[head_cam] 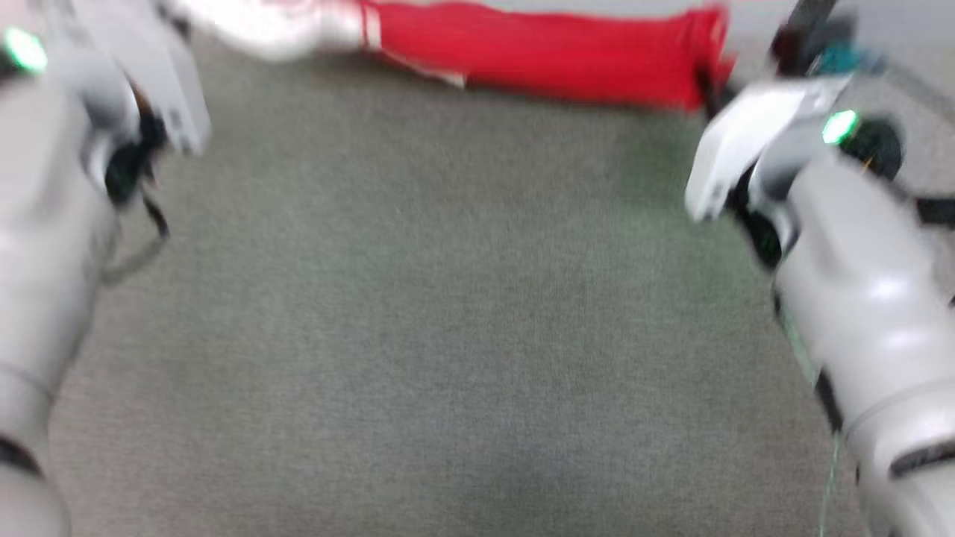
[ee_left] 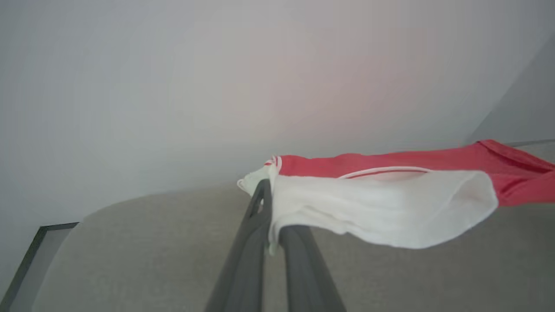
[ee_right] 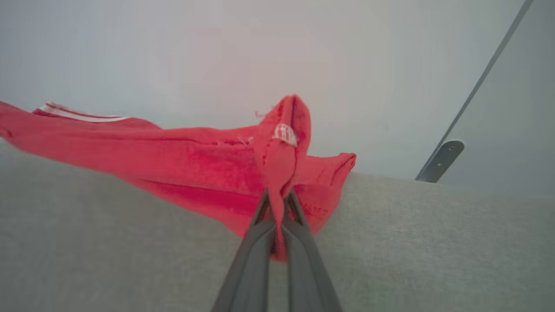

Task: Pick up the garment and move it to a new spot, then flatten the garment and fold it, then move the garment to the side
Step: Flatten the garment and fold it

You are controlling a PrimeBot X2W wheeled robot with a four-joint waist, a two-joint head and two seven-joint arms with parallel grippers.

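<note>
the shirt [head_cam: 552, 56] hangs stretched between both claws over the far part of the grey surface [head_cam: 448, 335]. the left claw [ee_left: 269, 208] is clamped on the white sleeve [ee_left: 381, 208], and the right claw [ee_right: 277, 201] is pinched tight on a red corner. this looks like the carry to a new spot. to do it well, move both arms together at one height so the cloth stays taut and neither pinch slips, then lower the slack fold first and draw it flat. whether the low fold brushes the surface i cannot tell. open room lies on the near surface. the far edge runs along a wall, with a dark rim [ee_left: 24, 262] on the left claw's side and a metal bracket [ee_right: 440, 160] on the right claw's side, both to steer clear of.
</note>
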